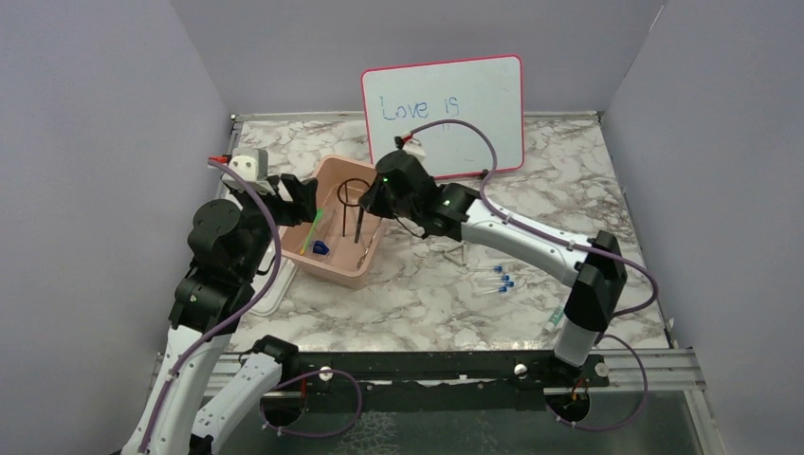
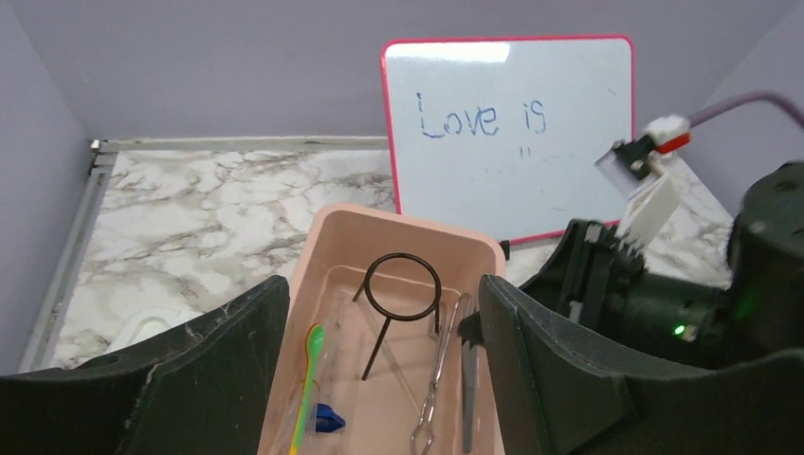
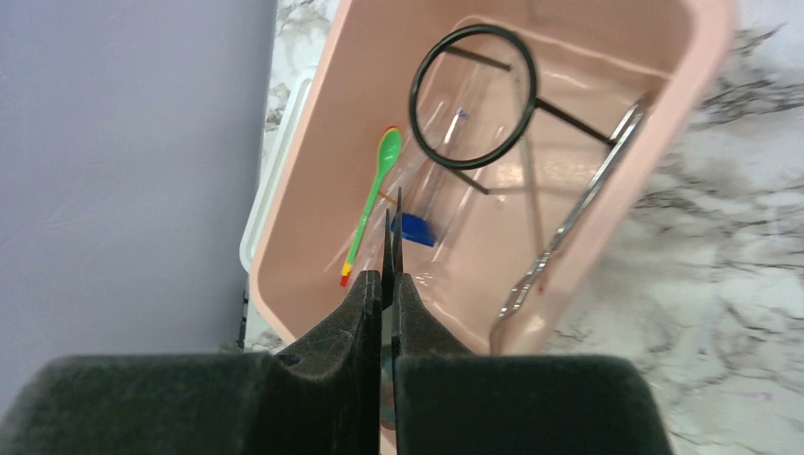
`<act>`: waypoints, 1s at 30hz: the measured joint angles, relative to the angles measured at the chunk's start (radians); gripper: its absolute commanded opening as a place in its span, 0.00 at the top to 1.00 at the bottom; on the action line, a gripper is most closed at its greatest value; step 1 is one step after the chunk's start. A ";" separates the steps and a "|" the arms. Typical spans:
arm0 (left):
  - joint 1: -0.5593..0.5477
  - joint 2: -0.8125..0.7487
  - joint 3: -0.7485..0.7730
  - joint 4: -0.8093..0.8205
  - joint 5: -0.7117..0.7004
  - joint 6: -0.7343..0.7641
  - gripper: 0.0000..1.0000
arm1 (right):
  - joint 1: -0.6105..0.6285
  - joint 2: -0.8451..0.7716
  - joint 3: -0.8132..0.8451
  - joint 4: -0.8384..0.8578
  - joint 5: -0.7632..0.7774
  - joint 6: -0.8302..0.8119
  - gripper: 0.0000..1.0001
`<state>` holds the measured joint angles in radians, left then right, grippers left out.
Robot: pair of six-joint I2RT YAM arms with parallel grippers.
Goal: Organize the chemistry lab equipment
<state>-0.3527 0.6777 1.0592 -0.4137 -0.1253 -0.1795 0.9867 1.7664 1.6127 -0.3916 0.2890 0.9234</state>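
Now, pink tub (image 2: pixel 417 220) holding ring stand (image 2: pixel 377 349), tongs (image 2: pixel 438 374), left claw (image 1: pixel 301 197) spread, right claw (image 3: pixel 389 284) pinching dark tool (image 3: pixel 396 242)

- black wire ring stand (image 3: pixel 537 98): round ring on thin legs, tilted inside the pink tub (image 3: pixel 313 218)
- thin metal tongs (image 3: pixel 578 204): lying along one tub wall
- green-handled slim tool (image 3: pixel 372 194): flat by the opposite wall
- blue-capped clear tube (image 3: pixel 412 229): just beside it
- more blue-capped tubes (image 1: pixel 500 278): on the table (image 1: pixel 427 294), outside the tub
- thin dark pointed tool (image 3: pixel 392 242): pinched in the right gripper (image 3: pixel 389 280)

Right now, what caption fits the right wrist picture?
Right gripper pinches a thin dark tool over a pink plastic tub holding black wire ring stand, green-handled tool, metal tongs.
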 measured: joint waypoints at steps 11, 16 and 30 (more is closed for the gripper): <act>0.000 -0.050 0.000 -0.002 -0.117 -0.003 0.21 | 0.099 0.332 0.191 -0.045 0.171 0.129 0.96; 0.000 -0.050 0.000 -0.007 -0.131 0.001 0.20 | 0.106 0.415 0.257 -0.078 0.202 0.157 0.85; 0.000 -0.039 -0.003 -0.011 -0.150 0.013 0.19 | 0.110 0.446 0.269 -0.087 0.223 0.122 0.64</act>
<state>-0.3527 0.6388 1.0561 -0.4252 -0.2752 -0.1665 1.0969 2.2124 1.8812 -0.4786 0.5117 1.0454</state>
